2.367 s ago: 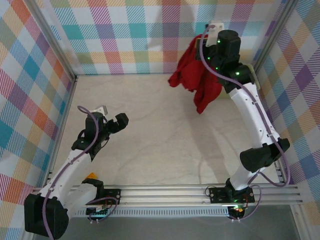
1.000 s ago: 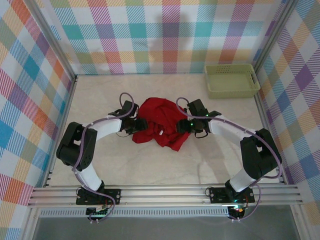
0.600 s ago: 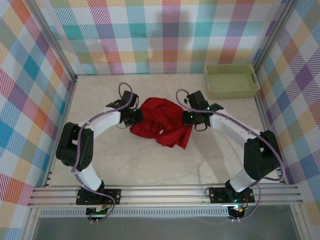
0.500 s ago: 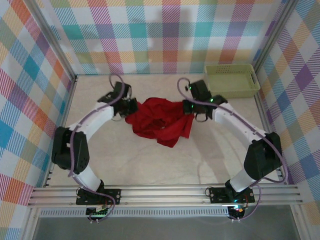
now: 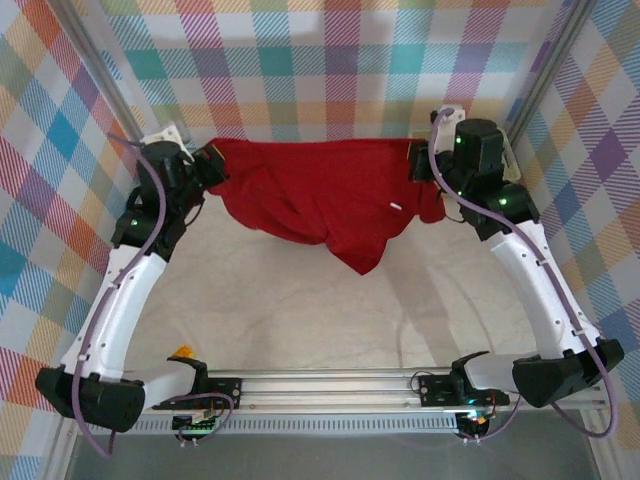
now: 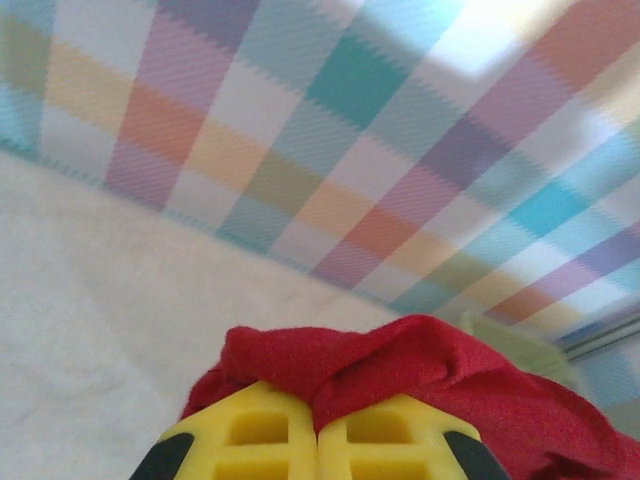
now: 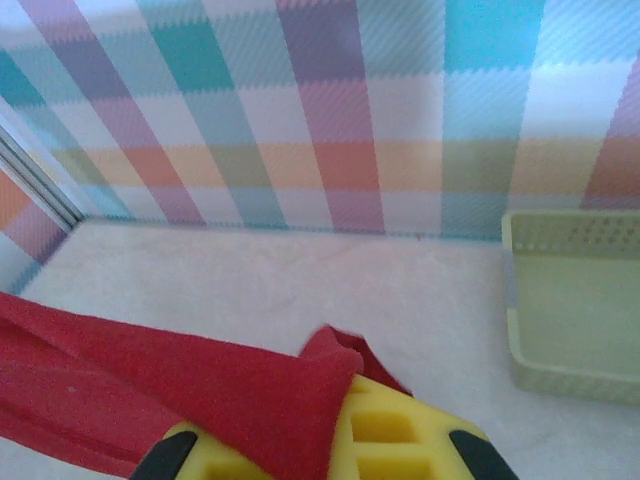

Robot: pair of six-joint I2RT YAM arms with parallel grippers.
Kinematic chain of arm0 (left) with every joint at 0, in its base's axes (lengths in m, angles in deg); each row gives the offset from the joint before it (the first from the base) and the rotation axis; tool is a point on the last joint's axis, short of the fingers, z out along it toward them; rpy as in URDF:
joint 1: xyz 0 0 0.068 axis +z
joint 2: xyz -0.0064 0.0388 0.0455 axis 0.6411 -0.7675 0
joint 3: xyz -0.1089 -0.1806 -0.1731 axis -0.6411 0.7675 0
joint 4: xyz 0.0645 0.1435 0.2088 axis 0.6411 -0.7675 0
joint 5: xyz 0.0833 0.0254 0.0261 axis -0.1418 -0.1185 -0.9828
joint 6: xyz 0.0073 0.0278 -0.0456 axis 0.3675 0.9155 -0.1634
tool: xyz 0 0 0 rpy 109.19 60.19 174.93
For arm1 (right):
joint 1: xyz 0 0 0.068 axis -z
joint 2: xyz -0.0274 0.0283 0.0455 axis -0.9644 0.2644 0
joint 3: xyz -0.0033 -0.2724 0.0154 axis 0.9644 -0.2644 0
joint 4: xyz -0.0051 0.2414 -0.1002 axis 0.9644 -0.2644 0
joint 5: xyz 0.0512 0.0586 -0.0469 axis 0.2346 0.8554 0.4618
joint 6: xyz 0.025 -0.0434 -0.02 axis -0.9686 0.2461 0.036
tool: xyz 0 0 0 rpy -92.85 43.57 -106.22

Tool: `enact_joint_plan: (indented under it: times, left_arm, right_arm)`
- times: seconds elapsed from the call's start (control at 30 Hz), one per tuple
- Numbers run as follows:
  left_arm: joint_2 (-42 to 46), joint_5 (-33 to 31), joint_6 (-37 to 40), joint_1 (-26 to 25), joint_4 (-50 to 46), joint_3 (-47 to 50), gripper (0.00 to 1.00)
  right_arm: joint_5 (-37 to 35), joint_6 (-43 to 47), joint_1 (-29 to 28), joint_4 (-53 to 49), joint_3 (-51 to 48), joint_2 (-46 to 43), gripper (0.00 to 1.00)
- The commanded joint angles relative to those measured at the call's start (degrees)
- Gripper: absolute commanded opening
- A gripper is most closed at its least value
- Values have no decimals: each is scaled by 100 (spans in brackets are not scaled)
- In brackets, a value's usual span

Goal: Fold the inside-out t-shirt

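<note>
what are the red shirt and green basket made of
The shirt looks like soft matte knit cloth, maybe cotton: it drapes, wrinkles, and is fuzzy up close. The basket looks like rigid pale green plastic: smooth moulded walls with rows of small holes.

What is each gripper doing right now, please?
Left gripper: shut on the red t-shirt.
Right gripper: shut on the red t-shirt.

One camera sits above and behind my bases, looking down across the bench (image 5: pixel 300 300). The wrist cameras peer close over my left claw (image 6: pixel 318 425) and right claw (image 7: pixel 340 445), toward the plaid wall (image 6: pixel 350 120) beyond them. All three share the t-shirt (image 5: pixel 310 195).
</note>
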Motion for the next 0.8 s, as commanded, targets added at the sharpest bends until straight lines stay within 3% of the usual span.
enact_joint_plan:
  times: [0.0,0.17,0.47,0.6,0.77]
  left_arm:
    - [-178,-325,-90,286,-453,271,0]
    - [-267,-49,50,385,-568,-181,0]
    - [-428,144,174,394,-752,-1727,0]
    - [-433,272,360,391,-945,-2221,0]
    - [-501,603,364,387,-1001,-1870,0]
  right_arm:
    - [-411,215,48,-120,-355,31,0]
    - [-303,233,48,-107,-115,-53,0]
    - [1028,-312,-107,149,676,369,0]
    - [708,-224,-427,2,520,582,0]
    - [-34,-237,-427,92,-417,287,0]
